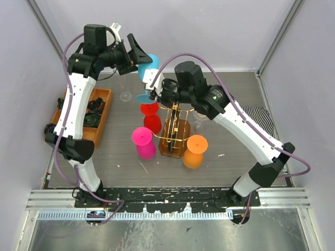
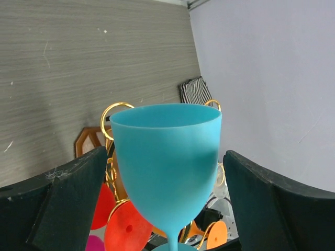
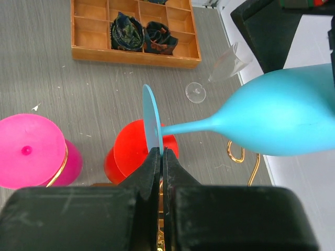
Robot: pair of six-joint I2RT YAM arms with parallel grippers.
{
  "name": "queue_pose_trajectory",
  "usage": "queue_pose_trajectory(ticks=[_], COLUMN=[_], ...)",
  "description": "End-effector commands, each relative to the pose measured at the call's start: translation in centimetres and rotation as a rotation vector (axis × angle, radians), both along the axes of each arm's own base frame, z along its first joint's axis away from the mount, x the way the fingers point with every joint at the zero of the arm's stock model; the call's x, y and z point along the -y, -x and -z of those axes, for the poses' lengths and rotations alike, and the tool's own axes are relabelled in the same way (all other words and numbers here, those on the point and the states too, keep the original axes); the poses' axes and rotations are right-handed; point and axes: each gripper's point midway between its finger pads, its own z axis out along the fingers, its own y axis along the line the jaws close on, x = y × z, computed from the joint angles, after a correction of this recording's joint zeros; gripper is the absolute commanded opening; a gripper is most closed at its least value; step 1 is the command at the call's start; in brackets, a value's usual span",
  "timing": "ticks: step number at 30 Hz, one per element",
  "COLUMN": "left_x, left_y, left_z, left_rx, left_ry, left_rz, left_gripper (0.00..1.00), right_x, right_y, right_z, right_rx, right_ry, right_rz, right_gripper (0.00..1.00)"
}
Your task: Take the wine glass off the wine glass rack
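Grey bench [image 1: 220, 167]: wine glass [image 3: 282, 115] held above the wine glass rack [image 1: 172, 138].
Right claw [image 3: 159, 157] pinches just its foot, left claw [image 2: 167, 198] gapes round the bowl; we fear a slip.

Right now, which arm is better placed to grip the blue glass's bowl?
Left. The left claw stands open either side of the blue glass bowl; the right claw is shut on its foot, so it's busy.
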Motion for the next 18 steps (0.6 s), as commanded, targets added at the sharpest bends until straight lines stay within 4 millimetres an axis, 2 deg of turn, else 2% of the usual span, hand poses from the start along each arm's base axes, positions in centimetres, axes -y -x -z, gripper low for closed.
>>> queue_pose_trajectory(ticks=[1, 9, 16, 18], left_x=[-0.5, 0.0, 0.3, 0.1], left_y=[1.5, 1.9, 2.8, 2.9], left_z=[0.3, 0.7, 0.8, 1.0], left_rx=[-0.012, -0.025, -0.029, -0.032], left_ry=[-0.043, -0.032, -0.020, -0.035], left_rz=[0.022, 0.063, 0.108, 0.103], left_gripper=[0.99, 0.99, 0.99, 0.97], right_x=[-0.5, -1.3, -1.7, -1.8], right_y=[0.6, 1.7, 1.8, 1.9], right_z=[-3.8, -3.9, -3.8, -3.8], right_rx=[0.102, 0.101, 0.105, 0.105], right_ry=[-0.061, -0.066, -0.062, -0.062], right_rz=[-0.031, -0.087, -0.103, -0.104], right_gripper=[0.01, 0.01, 0.01, 0.01])
